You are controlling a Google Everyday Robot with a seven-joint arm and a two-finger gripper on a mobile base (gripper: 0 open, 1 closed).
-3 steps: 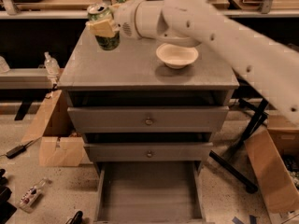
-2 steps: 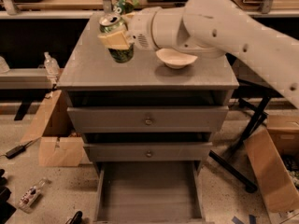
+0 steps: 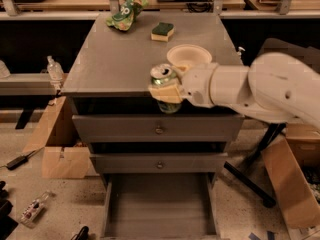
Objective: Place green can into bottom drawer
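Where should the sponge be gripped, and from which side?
Across its narrow width, from above: the sponge lies flat, a low block. The gripper, at the front edge of the cabinet, is shut on the green can.

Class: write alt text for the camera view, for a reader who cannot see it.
The gripper holds the green can at the cabinet front edge, above the open bottom drawer. A bowl, sponge and snack bag sit on top.
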